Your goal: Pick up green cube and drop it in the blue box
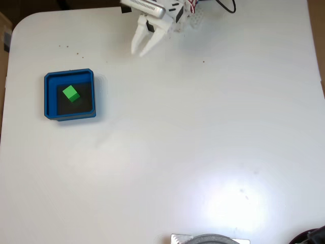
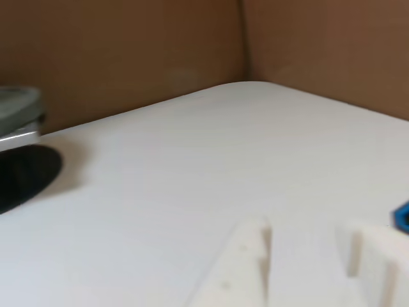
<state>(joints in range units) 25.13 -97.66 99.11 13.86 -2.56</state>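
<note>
— Our pincer (image 1: 140, 50) sits at the top edge of the table (image 1: 203, 142) in the fixed view, its two white fingers (image 1: 151, 44) spread a little way apart with bare tabletop showing between them. We have hold of nothing.

— And from the other view?

— The same story: both fingers (image 2: 246, 262) rise from the bottom of the picture, blurred but clearly parted, the gap between them empty, the pincer (image 2: 307, 246) pointing out over plain white table toward a brown wall. Just at the right edge we catch a sliver of blue, which we take to be a corner of the blue box (image 2: 402, 216).

— So where is the green cube?

— The green cube (image 1: 70, 93) lies inside the blue box (image 1: 48, 96), on its dark floor, a little toward the left of centre as the fixed view shows it. It looks turned slightly against the walls, and apart from them. The box stands near the left side of the table, well apart from our pincer.

— Then what do we still owe the task?

— As far as we can judge, nothing of substance — the cube is picked, carried and dropped, and our pincer is already away from the box. At most we might fold the arm back to rest. Nothing else near the box could upset the cube; a few dark specks dot the table above it, and a grey round object (image 1: 210, 239) peeks in at the bottom edge.
</note>
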